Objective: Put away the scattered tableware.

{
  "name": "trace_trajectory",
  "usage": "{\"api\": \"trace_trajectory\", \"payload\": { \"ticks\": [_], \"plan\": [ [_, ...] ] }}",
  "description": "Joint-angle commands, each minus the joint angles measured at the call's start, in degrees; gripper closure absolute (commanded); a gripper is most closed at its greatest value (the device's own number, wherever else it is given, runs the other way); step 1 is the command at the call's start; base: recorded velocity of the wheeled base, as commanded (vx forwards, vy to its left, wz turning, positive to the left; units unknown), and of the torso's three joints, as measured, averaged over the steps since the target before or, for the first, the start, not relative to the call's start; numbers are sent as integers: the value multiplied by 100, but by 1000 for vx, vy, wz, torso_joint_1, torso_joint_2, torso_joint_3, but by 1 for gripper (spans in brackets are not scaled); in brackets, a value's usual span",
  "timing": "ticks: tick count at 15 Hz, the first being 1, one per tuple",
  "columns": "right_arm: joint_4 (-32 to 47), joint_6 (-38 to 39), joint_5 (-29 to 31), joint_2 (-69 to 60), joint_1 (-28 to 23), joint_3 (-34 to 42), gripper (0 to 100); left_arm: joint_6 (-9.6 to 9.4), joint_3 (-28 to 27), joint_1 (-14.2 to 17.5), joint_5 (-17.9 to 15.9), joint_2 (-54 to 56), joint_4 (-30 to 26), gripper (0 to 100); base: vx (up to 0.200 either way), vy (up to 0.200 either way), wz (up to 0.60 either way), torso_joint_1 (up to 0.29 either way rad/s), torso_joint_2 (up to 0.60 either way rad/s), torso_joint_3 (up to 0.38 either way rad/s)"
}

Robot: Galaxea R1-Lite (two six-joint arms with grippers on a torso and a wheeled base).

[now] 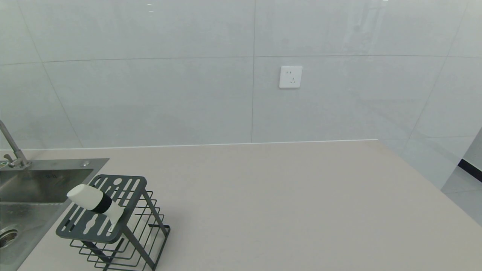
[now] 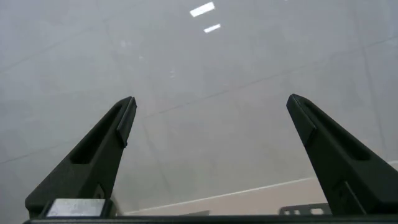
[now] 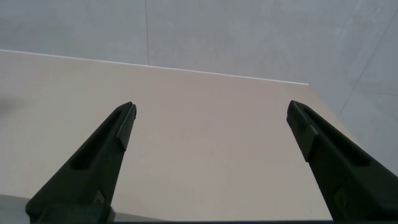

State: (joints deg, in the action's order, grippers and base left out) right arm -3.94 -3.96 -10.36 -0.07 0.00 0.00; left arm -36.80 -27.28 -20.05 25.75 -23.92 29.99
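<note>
So, on the far left is the sink (image 1: 37,180) with its tap (image 1: 12,147) at the back. Just beside the sink, on the counter (image 1: 286,210), stands a dark rack (image 1: 132,183) with slots in its top. A utensil (image 1: 92,198) with a fat white handle and a black band pokes down into one of those slots. It leans over, with the handle pointing up toward the sink. I cannot tell what kind of utensil it is, because its working end is hidden in the rack.

On the wall past the middle is a white socket (image 1: 290,76).

The left gripper (image 2: 210,99) has its fingers spread wide and holds nothing. It faces the wall. The right gripper (image 3: 210,106) is spread wide too, with nothing in it, and looks over the counter.

I think the job is done or close to done. The utensil already sits in the rack, and both grippers are free.
</note>
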Motion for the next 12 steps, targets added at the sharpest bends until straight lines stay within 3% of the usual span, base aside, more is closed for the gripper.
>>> {"api": "trace_trajectory", "payload": {
  "ticks": [1, 2, 3, 5, 6, 7, 8, 9, 10, 11, 12],
  "plan": [
    [-11, 1, -10, 7, 0, 0, 0, 1000, -1438, 1961, -360, 1284, -1953, 0, 0, 0, 0, 0, 0, 0],
    [-11, 9, -10, 7, 0, 0, 0, 1422, -1359, 2278, -588, 1654, -2480, 0, 0, 0, 0, 0, 0, 0],
    [-11, 9, -10, 7, 0, 0, 0, 1668, -1297, 2366, -738, 1882, -2973, 0, 0, 0, 0, 0, 0, 0],
    [-11, 18, -10, 7, 0, 0, 0, 1668, -471, 2005, -764, 2154, -2797, 0, 0, 0, 0, 0, 0, 0],
    [-11, 36, -10, 7, 0, 0, 0, 1870, 540, 1979, -817, 2392, -2665, 0, 0, 0, 0, 0, 0, 0],
    [-2, 36, -10, 7, 0, 0, 0, 2213, 1129, 1988, -861, 2392, -2436, 0, 0, 0, 0, 0, 0, 0],
    [-2, 45, -10, 7, 0, 0, 0, 2889, 2438, 1997, -984, 2392, -1584, 0, 0, 0, 0, 0, 0, 0],
    [-2, 53, -27, 7, 0, 0, 0, 3223, 2728, 1997, -1230, 2392, -2023, 0, 0, 0, 0, 0, 0, 0],
    [7, 53, -45, 7, 0, 0, 0, 3909, 2684, 1997, -1458, 2392, -2823, 0, 0, 0, 0, 0, 0, 0],
    [16, 62, -45, 7, 0, 0, 0, 4304, 2711, 1997, -1933, 2392, -2744, 0, 0, 0, 0, 0, 0, 0],
    [16, 62, -45, 7, 0, 0, 0, 4304, 2711, 1997, -1933, 2392, -2744, 0, 0, 0, 0, 0, 0, 0]
  ]
}}
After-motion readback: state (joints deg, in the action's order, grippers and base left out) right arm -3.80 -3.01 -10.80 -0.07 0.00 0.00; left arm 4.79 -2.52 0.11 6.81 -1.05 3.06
